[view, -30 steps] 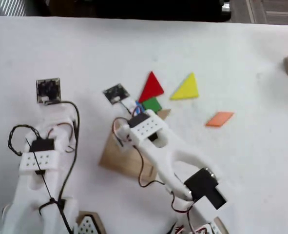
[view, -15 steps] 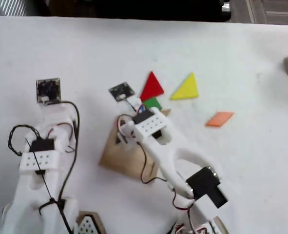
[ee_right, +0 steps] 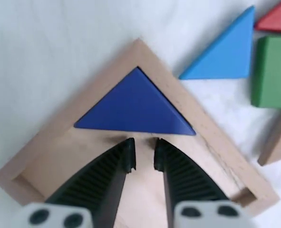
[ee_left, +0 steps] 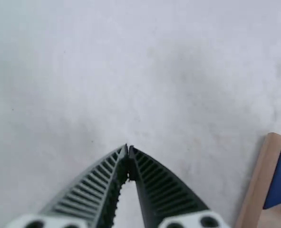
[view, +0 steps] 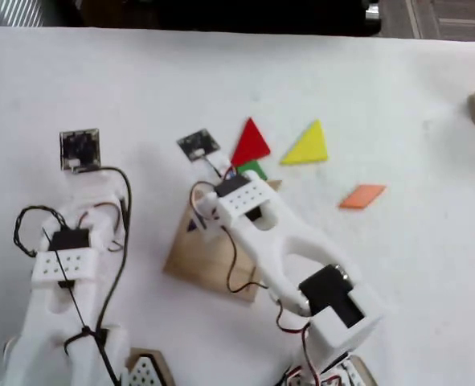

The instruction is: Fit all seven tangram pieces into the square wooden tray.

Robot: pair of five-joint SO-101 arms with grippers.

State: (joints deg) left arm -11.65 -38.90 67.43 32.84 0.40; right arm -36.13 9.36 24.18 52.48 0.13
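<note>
Square wooden tray (ee_right: pixel 59 124) had a raised rim, smooth dark blue triangle (ee_right: pixel 135 107) lay flat in its corner, right gripper (ee_right: pixel 144 154) hung over its floor, ribbed jaws slightly parted, empty, light blue triangle (ee_right: pixel 226 50) and green square (ee_right: pixel 272 71) sat just outside its rim, left gripper (ee_left: pixel 128 154) was beside it, serrated jaws pressed together, empty.

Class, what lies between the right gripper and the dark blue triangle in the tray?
Just bare tray floor; the right wrist view shows it between the right gripper and the dark blue triangle.
</note>
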